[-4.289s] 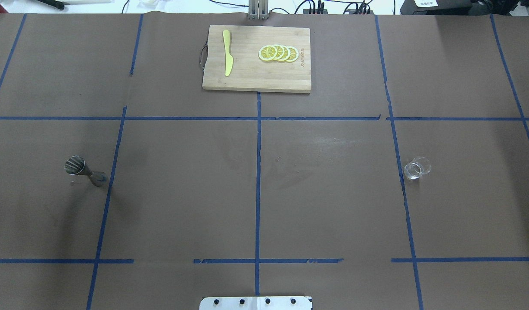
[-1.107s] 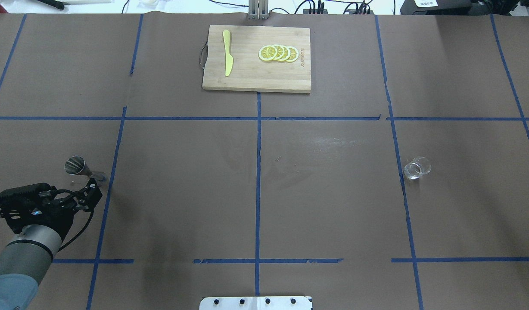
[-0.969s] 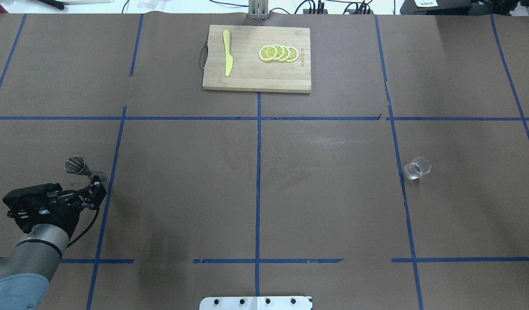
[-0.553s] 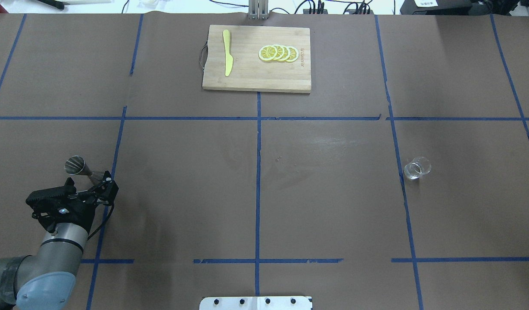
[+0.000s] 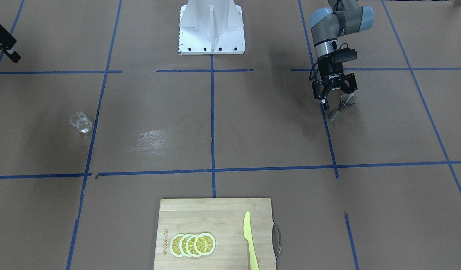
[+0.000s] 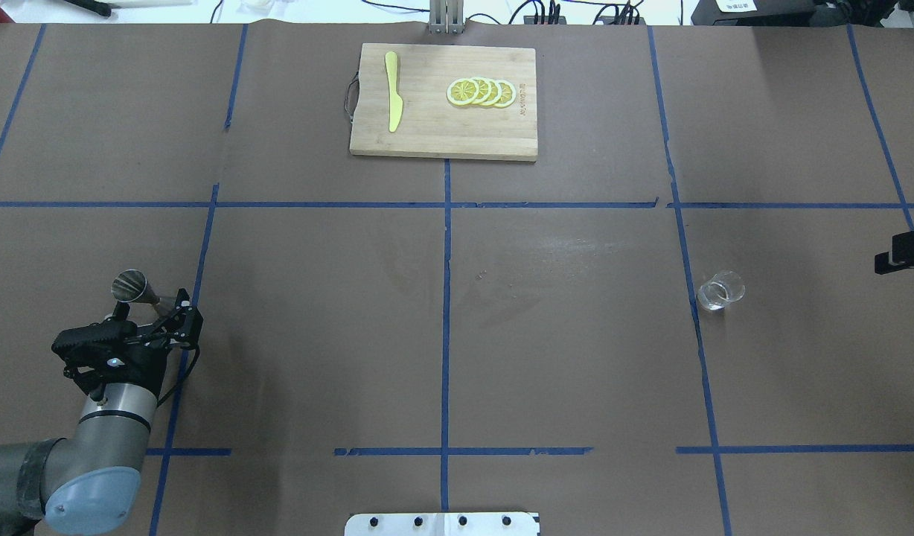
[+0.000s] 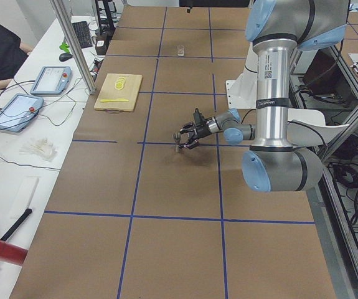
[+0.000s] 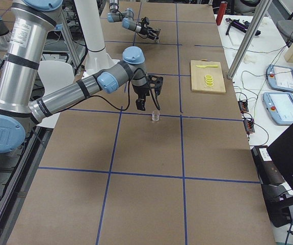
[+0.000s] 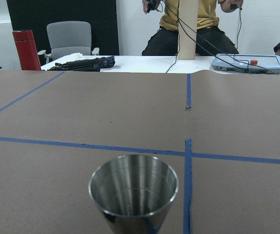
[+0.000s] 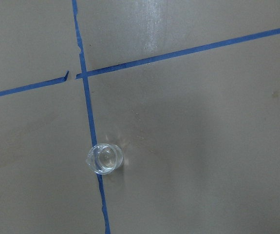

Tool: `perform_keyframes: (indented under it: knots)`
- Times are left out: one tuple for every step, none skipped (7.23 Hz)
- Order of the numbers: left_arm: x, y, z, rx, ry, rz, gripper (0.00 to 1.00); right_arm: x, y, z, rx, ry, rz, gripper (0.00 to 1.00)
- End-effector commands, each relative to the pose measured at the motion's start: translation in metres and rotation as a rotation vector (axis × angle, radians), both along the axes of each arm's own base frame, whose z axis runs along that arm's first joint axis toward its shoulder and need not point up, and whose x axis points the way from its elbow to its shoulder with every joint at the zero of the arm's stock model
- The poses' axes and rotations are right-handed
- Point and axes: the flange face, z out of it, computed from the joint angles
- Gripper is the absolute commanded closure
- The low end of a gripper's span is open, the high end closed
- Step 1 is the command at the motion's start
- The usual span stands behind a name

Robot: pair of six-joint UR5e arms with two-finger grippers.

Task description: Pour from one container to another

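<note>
Overhead exterior view showed the steel jigger [image 6: 132, 286] upright at the 9 o'clock side of the table [image 6: 561, 335]. The left gripper [image 6: 152, 305] sat close at its 5 o'clock, jaws spread wide, holding nothing. The small clear glass [image 6: 721, 290] stood at 3 o'clock. The right gripper [image 6: 902, 254] lay at its 2 o'clock, and its opening could not be judged.

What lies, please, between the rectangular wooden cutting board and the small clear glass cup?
In the overhead view, only bare brown paper and blue tape lines lie between the wooden cutting board and the clear glass cup.
</note>
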Motion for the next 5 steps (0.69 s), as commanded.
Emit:
perform_keyframes:
  knots:
    - [0.0002,-0.0037,0.0050,0.001,-0.009,-0.009,0.14,-0.0263,0.0067,-0.0034,-0.016,0.003,0.019,0.00]
    - [0.0007,-0.0038,0.0082,0.000,-0.017,-0.009,0.17,-0.0308,0.0086,-0.0042,-0.017,0.002,0.011,0.00]
    - [0.0016,-0.0039,0.0096,0.000,-0.018,-0.009,0.19,-0.0318,0.0089,-0.0056,-0.013,-0.004,0.014,0.00]
    - [0.0042,-0.0036,0.0074,0.000,-0.012,-0.008,0.24,-0.0327,0.0092,-0.0057,-0.013,-0.004,0.013,0.00]
    - [0.0058,-0.0038,0.0098,0.000,-0.017,-0.008,0.29,-0.0333,0.0094,-0.0057,-0.013,-0.004,0.011,0.00]
